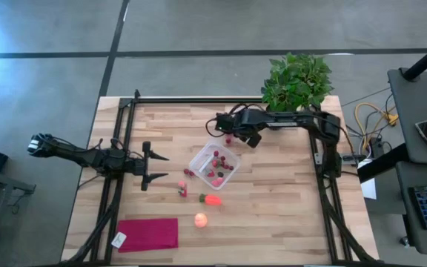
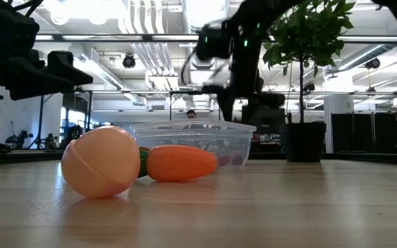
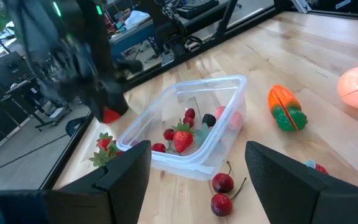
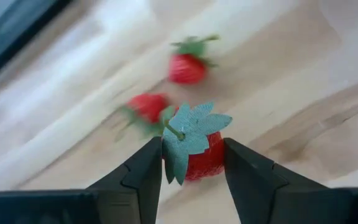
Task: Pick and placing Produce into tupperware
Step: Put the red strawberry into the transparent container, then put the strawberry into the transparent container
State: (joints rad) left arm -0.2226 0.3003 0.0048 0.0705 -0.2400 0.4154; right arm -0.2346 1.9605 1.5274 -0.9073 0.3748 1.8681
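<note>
The right gripper (image 4: pixel 191 163) is clamped on a strawberry (image 4: pixel 202 154), its arm reaching from the plant (image 1: pixel 296 80) side, raised just beyond the tupperware (image 1: pixel 214 165), which holds berries. Two strawberries (image 4: pixel 187 67) lie on the wood below. The left gripper (image 1: pixel 157 167), jaws apart, waits level beside cherries (image 3: pixel 221 191). The carrot (image 1: pixel 212 199) and round fruit (image 1: pixel 200 219) lie near a magenta cloth (image 1: pixel 148 233). No writing is readable. The butcher-block table (image 1: pixel 280 215) stands in an open workshop.
</note>
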